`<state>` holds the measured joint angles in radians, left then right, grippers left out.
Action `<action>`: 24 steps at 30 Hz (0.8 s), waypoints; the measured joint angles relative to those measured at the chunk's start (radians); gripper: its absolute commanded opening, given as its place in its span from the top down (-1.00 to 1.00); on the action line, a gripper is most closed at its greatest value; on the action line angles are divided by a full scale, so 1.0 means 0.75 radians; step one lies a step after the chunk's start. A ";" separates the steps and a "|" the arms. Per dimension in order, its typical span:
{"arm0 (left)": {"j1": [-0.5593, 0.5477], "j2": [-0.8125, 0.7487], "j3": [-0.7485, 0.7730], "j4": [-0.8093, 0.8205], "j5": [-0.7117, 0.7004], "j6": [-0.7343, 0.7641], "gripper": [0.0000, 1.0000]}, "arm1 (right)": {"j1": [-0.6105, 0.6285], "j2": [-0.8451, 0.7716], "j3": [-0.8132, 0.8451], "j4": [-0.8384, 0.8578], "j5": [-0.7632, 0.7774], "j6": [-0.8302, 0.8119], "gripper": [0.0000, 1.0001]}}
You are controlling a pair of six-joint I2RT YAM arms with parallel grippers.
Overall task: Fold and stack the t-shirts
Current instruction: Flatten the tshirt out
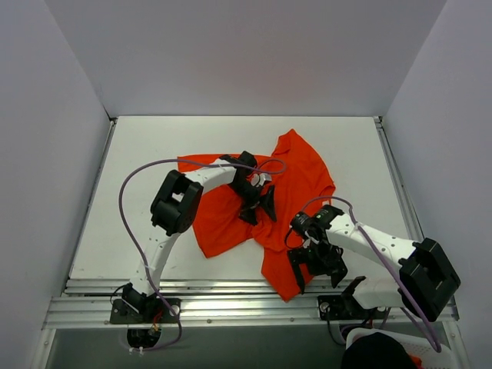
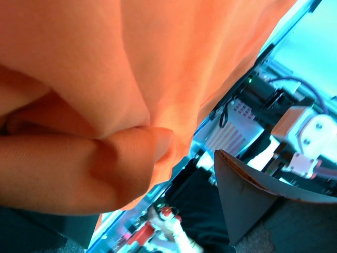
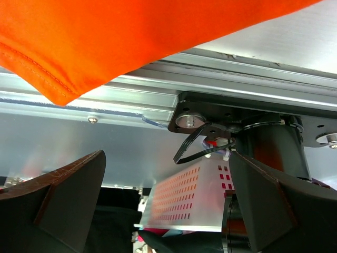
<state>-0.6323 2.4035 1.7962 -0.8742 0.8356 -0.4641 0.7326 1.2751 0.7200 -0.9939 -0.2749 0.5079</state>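
Observation:
One bright orange-red t-shirt (image 1: 300,177) lies crumpled and partly folded over itself across the middle of the white table (image 1: 154,154); one corner hangs toward the front edge. My left gripper (image 1: 259,209) is low on the shirt's middle. In the left wrist view the cloth (image 2: 105,79) is draped over one finger; the other finger (image 2: 253,195) stands bare and apart, so the left gripper (image 2: 179,174) is open. My right gripper (image 1: 315,273) is open and empty beside the shirt's near corner. In the right wrist view the right gripper (image 3: 166,158) sits just under the hem (image 3: 105,37).
Aluminium rails (image 1: 231,296) run along the table's front edge, with the arm bases on them. A white perforated basket (image 3: 184,195) sits below the right gripper. Grey walls close in the left, right and back sides.

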 measured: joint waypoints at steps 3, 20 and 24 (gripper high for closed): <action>0.003 0.023 0.038 -0.049 0.028 0.094 -0.88 | -0.008 -0.005 0.000 0.000 0.003 0.019 -1.00; 0.069 0.274 0.386 -0.462 0.403 0.847 -0.88 | -0.009 -0.047 0.001 -0.003 0.013 0.117 -1.00; 0.098 0.426 0.609 -0.709 0.566 1.037 -0.88 | -0.009 -0.065 0.001 -0.009 0.014 0.142 -1.00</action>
<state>-0.5587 2.7228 2.2528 -1.4055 1.2602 0.3134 0.7261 1.2266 0.7208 -1.0008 -0.2646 0.6144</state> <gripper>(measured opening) 0.920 0.996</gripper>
